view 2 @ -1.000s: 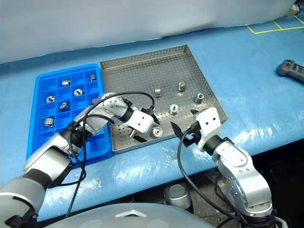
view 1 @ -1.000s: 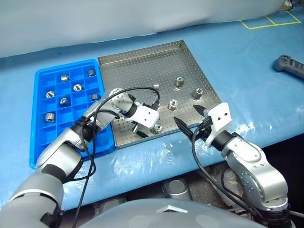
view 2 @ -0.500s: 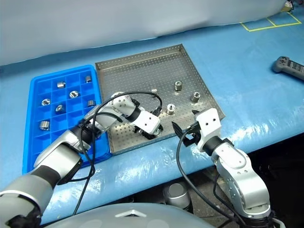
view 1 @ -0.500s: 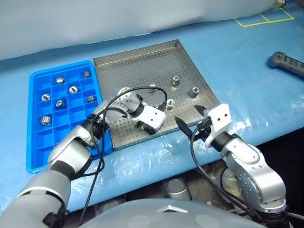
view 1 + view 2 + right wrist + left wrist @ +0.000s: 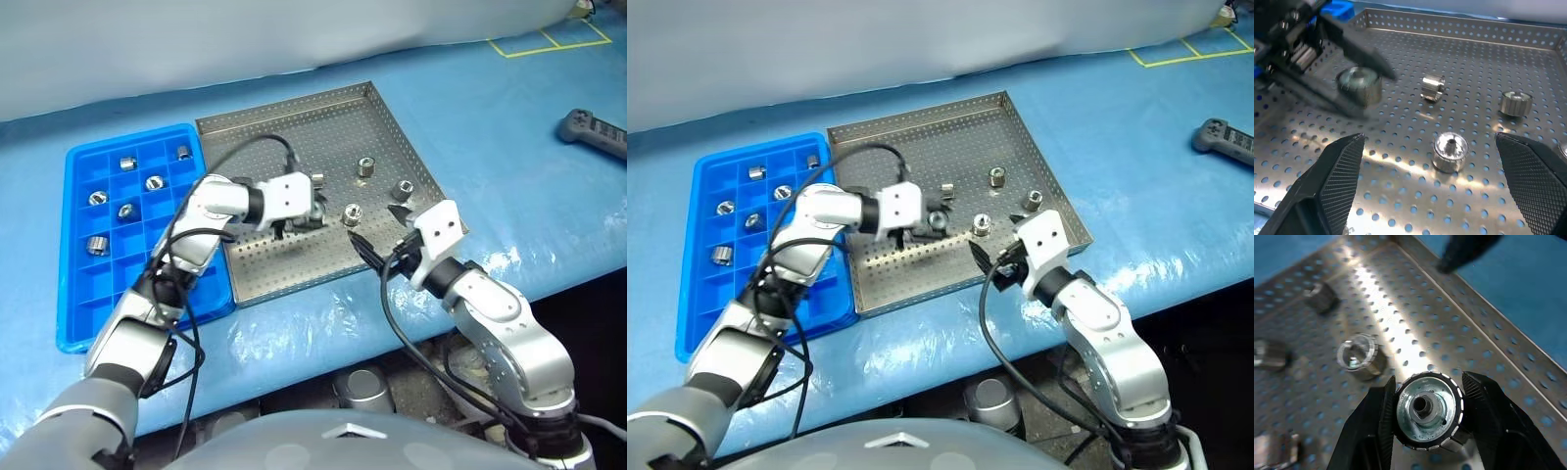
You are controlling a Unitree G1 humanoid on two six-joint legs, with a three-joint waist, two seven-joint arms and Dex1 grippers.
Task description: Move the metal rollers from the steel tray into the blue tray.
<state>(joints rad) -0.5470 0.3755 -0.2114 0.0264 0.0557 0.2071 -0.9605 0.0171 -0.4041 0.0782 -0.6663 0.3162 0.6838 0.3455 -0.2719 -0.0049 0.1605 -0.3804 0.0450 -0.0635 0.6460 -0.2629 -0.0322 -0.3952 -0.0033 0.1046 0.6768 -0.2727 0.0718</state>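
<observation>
left gripper (image 5: 1426,417): clamped on one roller (image 5: 1429,411), a black finger on each side, hole facing the camera; held clear above the steel tray (image 5: 294,127).
right gripper (image 5: 1430,196): fingers spread wide with nothing between them, hovering over the near right part of the steel tray, just in front of a loose roller (image 5: 1450,152).
loose rollers: three lie on the steel tray's holed floor, right of centre (image 5: 365,167) (image 5: 403,189) (image 5: 352,213), one more just behind the left gripper.
blue tray (image 5: 88,294): touching the steel tray's left side; seven rollers sit in its far compartments, the near ones are free.
step in hand: carrying the gripped roller across; best kept level and lifted over both rims, then lowered into a free compartment before letting go.
change: a second ago the left gripper was low at the steel tray's near edge, standing open over a roller; now it has shut on that roller and risen toward the tray's middle. The right gripper has barely shifted.
</observation>
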